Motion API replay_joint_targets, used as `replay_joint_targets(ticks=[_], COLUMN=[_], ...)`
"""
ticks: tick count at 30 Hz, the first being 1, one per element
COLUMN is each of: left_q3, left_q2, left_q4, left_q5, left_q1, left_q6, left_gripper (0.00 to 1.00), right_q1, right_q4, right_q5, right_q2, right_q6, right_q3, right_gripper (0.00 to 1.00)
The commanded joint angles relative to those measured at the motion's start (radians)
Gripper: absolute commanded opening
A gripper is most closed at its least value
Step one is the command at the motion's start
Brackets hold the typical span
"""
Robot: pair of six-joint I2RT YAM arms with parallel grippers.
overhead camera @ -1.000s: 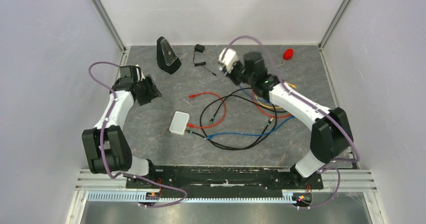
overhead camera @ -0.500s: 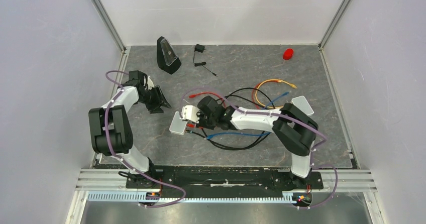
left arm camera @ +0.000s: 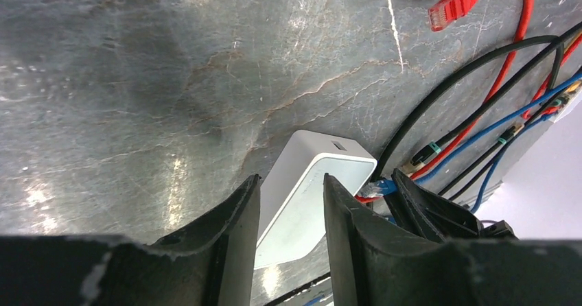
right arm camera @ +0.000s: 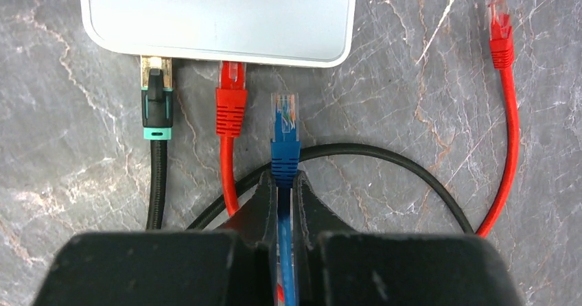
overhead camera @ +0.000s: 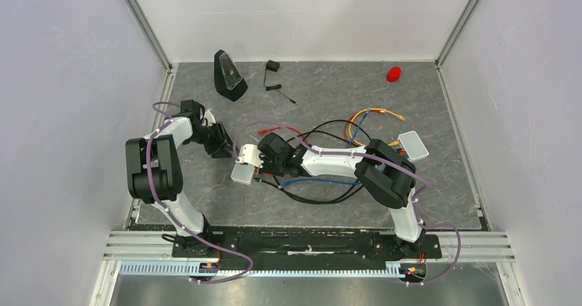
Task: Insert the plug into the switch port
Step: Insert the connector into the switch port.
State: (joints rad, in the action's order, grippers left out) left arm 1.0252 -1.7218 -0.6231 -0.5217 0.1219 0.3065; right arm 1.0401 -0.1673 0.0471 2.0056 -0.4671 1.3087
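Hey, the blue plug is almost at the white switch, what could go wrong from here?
1. The right gripper pinches the blue plug by its tail, close beside the seated red plug; it might tilt and catch the switch edge instead of a port.
2. The left gripper is closing around the switch, not yet clamping it, so a push may slide it.
3. The black cable loops beneath the held plug and could snag.

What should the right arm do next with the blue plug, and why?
Probably ease the right gripper straight forward. Its blue plug points at the switch edge, beside the seated red plug, with its tip just short and not yet in.
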Motion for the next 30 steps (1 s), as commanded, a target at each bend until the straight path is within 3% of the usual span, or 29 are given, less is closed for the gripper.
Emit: replay_joint_targets(ticks=[1,16,30], left_q3=[0.012,0.013,0.016], left_q2=[-0.039,-0.081,-0.090], left_q4=[-0.017,-0.033,-0.041], left_q5=[-0.049,-0.076,-0.071], left_q1=[-0.016,-0.036,-0.037], left_q6=[-0.056,-0.073,-0.076], left_gripper=[0.43,0.34,0.32], right_q1=[0.011,0.014,0.034], right_q4=[-0.009,-0.150,-0.356], right_q5=[0.028,0.029,0.078], right_q2=[0.037,0.135,0.199], right_q6=[0.012,0.040,0.054], right_q3=[0.091,0.241,0.371], right_gripper=[0.00,0.00,0.00])
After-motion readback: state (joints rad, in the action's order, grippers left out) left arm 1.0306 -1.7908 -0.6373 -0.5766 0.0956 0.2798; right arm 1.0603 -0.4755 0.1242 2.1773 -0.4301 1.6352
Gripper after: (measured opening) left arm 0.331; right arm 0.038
